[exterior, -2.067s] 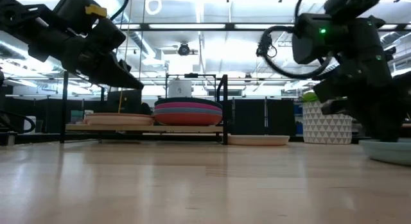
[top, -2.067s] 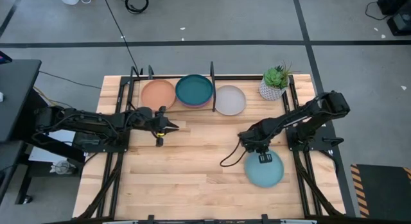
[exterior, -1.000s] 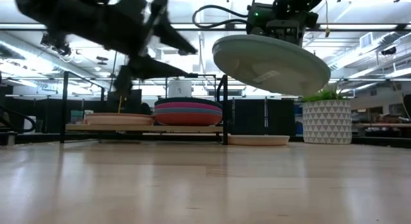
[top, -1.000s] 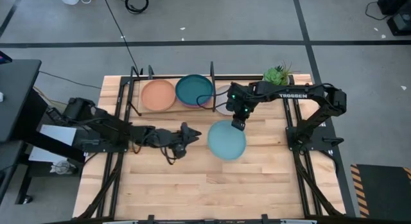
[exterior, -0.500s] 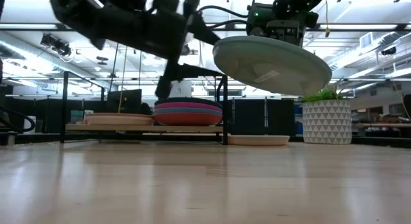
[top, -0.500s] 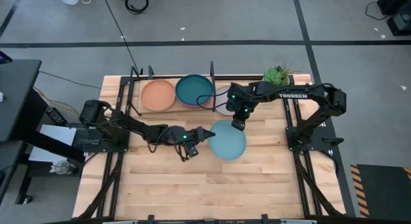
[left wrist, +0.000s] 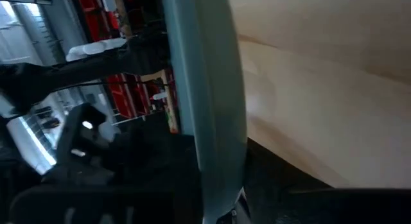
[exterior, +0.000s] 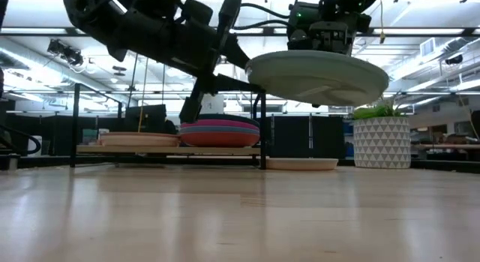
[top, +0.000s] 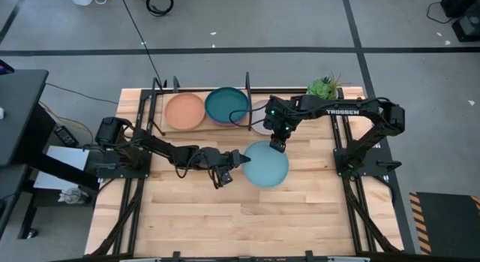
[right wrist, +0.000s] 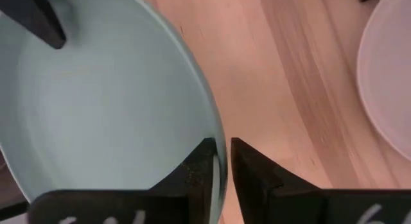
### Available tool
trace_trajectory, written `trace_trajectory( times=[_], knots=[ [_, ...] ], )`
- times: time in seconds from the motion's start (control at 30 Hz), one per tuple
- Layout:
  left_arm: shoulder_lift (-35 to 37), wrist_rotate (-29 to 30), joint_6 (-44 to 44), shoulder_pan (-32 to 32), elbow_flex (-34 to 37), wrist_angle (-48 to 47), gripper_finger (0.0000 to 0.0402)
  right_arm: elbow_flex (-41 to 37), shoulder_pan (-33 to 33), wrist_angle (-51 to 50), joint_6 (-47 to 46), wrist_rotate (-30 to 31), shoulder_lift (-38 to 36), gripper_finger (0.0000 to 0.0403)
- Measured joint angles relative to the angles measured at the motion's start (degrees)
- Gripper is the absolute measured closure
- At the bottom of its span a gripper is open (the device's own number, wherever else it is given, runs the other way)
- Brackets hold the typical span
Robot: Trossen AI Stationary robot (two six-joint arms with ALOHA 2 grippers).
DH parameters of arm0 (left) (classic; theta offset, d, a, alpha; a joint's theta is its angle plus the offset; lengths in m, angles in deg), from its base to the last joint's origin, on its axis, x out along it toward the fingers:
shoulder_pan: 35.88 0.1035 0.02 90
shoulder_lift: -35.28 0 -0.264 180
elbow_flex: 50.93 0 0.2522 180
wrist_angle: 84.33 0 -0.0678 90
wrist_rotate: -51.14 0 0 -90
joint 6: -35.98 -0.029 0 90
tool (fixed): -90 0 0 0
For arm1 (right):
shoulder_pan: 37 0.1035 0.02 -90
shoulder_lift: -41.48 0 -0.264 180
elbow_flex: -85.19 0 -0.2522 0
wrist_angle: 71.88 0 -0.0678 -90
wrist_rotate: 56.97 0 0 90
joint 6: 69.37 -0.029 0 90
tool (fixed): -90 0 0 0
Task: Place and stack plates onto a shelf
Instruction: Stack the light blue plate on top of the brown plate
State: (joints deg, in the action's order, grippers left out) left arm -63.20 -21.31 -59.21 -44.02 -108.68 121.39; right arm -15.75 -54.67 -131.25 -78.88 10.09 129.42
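While the light blue plate hangs in the air over the middle of the table, nearly level, the right gripper pinches its rim on the side nearest the shelf; the left gripper meets the left edge with its fingers spread around the rim; on the shelf a peach plate lies beside a stack topped by a dark teal plate; a pale plate rests on the table just beside the shelf, near a potted plant.
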Motion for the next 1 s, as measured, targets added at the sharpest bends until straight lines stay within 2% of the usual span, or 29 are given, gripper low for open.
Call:
trace_trajectory(
  times=[0.23,0.37,0.5,0.7,0.83,1.0],
  knots=[
    [0.04,0.09,3.68,0.00,-0.10,-2.37,0.0324,1.98,-0.61,-2.30,0.07,-0.53,0.02,0.0304],
    [0.36,0.56,6.47,-0.41,-0.17,-3.01,0.0326,7.53,-1.28,-7.57,1.83,2.48,0.02,0.0282],
    [0.37,2.27,8.44,-1.70,-0.17,-3.32,0.0326,11.29,-1.31,-8.69,3.51,5.76,-0.02,0.0264],
    [0.87,12.64,12.54,-4.87,-0.13,-5.43,0.0337,17.21,-1.31,-14.81,5.44,11.79,-0.43,0.0252],
    [4.66,16.77,20.16,-7.42,0.35,-13.84,0.0341,18.85,-1.31,-15.23,6.77,17.54,-3.59,0.0252],
    [11.35,26.06,33.96,-10.70,0.44,-29.75,0.0340,18.91,-1.31,-15.17,6.94,22.38,-7.86,0.0252]
  ],
)
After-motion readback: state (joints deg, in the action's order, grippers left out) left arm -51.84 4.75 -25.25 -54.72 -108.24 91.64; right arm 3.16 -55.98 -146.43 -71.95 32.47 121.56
